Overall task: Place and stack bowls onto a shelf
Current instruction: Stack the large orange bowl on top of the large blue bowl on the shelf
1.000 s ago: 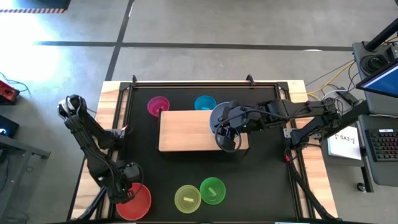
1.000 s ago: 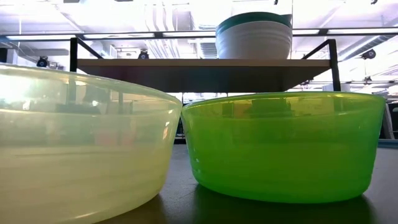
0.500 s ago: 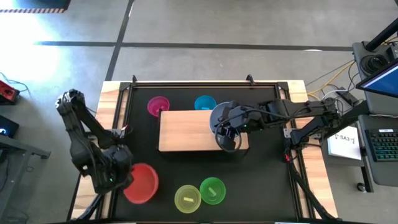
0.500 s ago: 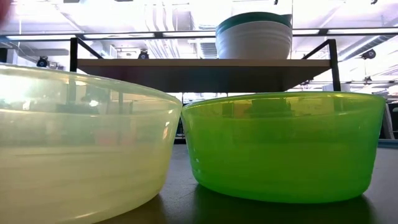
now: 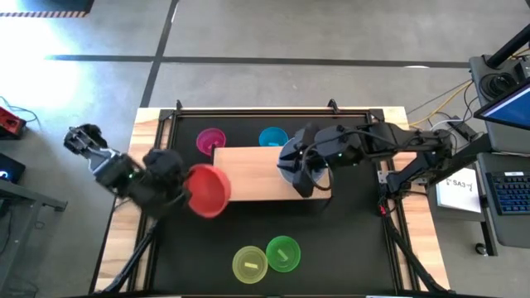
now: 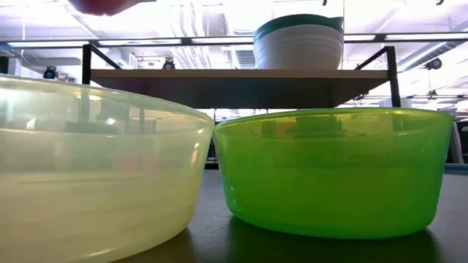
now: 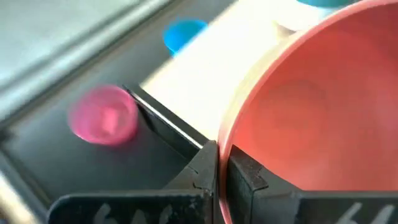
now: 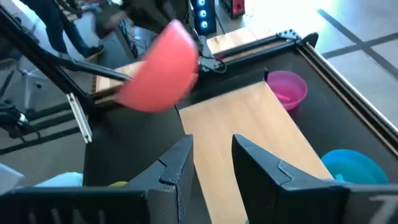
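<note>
My left gripper (image 5: 184,189) is shut on a red bowl (image 5: 209,190), held in the air beside the left end of the pale wood shelf (image 5: 248,172). In the right wrist view the red bowl (image 8: 163,68) shows its outer bottom. My right gripper (image 8: 211,163) hovers open and empty over the shelf's right end, above a stack of larger bowls (image 5: 290,159); the low view shows this stack (image 6: 298,44) as white with a teal rim on top. A magenta bowl (image 5: 210,139) and a cyan bowl (image 5: 273,136) rest on the mat behind the shelf. My left gripper pinches the red bowl's rim (image 7: 225,134), one finger inside the bowl and one outside. The fingers come from the table's left, slanting down. The bowl is lifted clear and tipped on its side, its opening facing back toward the gripper.
A yellow-green bowl (image 5: 249,263) and a bright green bowl (image 5: 282,252) stand on the black mat near the front edge, filling the low view. The middle and left of the shelf's top are bare. A black frame rail (image 5: 248,110) runs along the far edge.
My left gripper has lifted the red bowl off the mat at the near left corner, carried it up and toward the shelf's left end, and turned, so the bowl has tipped from upright onto its side. My right gripper has risen a little above the stack.
</note>
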You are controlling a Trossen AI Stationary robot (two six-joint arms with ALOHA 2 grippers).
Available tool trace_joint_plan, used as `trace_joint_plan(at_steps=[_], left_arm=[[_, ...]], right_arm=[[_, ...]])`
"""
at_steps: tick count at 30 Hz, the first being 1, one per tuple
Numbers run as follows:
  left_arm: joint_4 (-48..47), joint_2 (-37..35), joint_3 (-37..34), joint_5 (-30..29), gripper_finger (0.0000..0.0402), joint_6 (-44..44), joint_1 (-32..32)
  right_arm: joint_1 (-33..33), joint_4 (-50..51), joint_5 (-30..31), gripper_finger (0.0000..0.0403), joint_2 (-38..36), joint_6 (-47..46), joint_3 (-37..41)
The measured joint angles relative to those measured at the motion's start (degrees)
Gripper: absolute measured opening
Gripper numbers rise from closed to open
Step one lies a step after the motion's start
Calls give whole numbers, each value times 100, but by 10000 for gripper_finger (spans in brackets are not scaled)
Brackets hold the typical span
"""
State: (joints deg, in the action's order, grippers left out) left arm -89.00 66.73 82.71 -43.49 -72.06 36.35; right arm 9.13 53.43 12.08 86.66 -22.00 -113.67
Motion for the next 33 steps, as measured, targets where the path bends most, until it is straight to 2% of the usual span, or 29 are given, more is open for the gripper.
trace_joint_plan(at_steps=[6, 11, 14, 24, 33], left_arm=[[653, 66, 303, -25, 0, 2088, -1888], [1538, 207, 512, 412, 0, 3652, -3329], [1888, 347, 567, 553, 0, 4289, -4002], [3005, 1090, 569, 873, 0, 5669, -5271], [3847, 1577, 569, 1094, 0, 6106, -6146]], right_arm=[[-284, 8, 253, 100, 129, -5, -316], [-824, 207, 300, 102, 243, 263, -487], [-1198, 309, 302, 114, 302, 481, -595], [-2158, 374, 53, 175, 611, 799, -599], [-2249, -47, 210, 175, 1011, 939, -595]])
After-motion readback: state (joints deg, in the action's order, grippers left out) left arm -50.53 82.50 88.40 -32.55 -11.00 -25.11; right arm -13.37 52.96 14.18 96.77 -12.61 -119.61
